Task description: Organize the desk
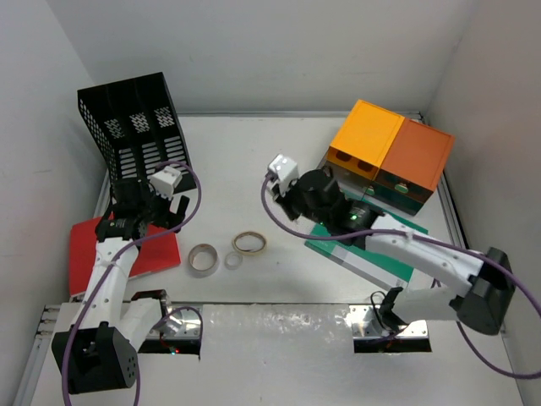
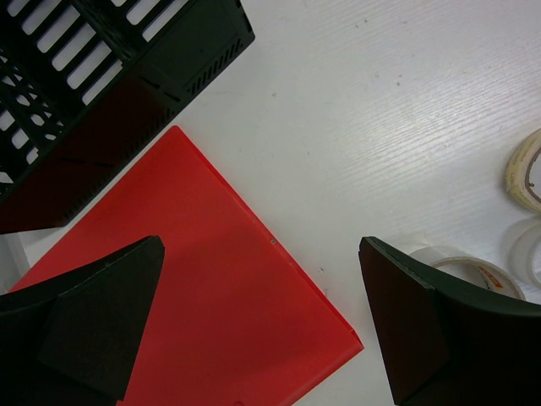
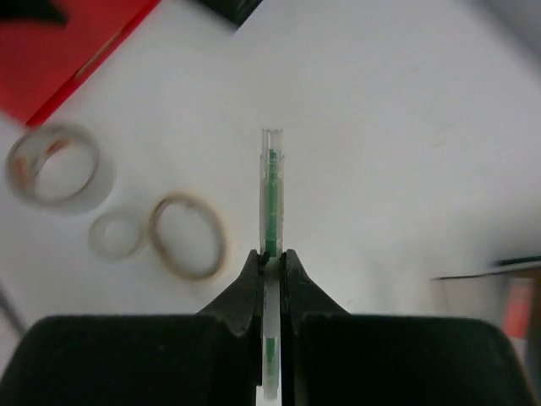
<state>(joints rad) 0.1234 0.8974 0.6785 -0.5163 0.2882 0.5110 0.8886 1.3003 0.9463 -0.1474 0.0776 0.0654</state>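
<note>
The white desk (image 1: 254,152) spreads under everything, and the red folder (image 2: 220,288) lies flat at its left front. Behind the folder stands the black file rack (image 1: 135,118). Above the folder's right corner hangs the left gripper (image 2: 260,254), spread wide and holding nothing. Just right of the folder lies a wide tape roll (image 1: 203,259). Farther right, the right gripper (image 3: 269,258) is clamped on a green pen (image 3: 270,186).
</note>
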